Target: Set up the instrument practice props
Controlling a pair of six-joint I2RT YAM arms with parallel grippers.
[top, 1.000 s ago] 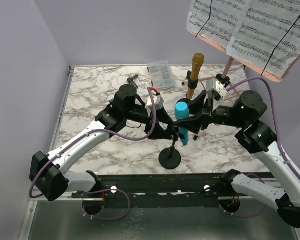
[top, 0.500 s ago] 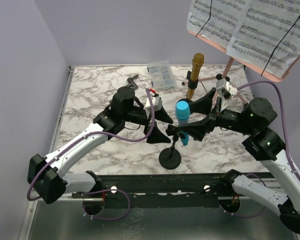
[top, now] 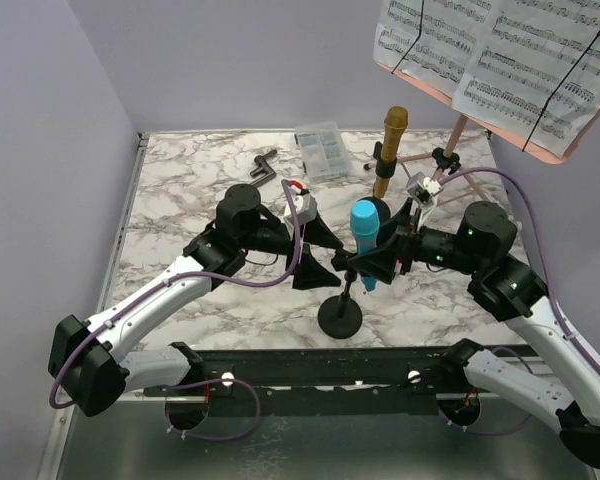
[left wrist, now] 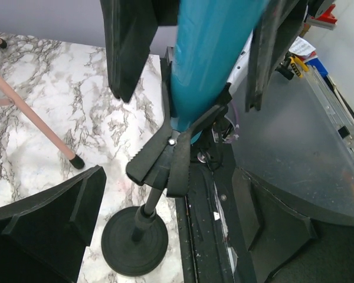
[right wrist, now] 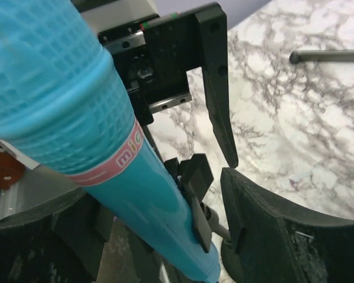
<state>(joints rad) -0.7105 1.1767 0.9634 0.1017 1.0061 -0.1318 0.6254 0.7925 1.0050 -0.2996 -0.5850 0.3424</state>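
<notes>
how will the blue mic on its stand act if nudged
Likely top-heavy: the blue microphone sits high on a thin pole over a small round base, so a high push may tip it. Its smooth body might slip from the clip.

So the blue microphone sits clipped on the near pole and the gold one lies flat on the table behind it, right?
Not quite: the gold microphone stands upright behind it, not flat on the table; the top external view shows it. The blue microphone does sit clipped on the near pole.
</notes>
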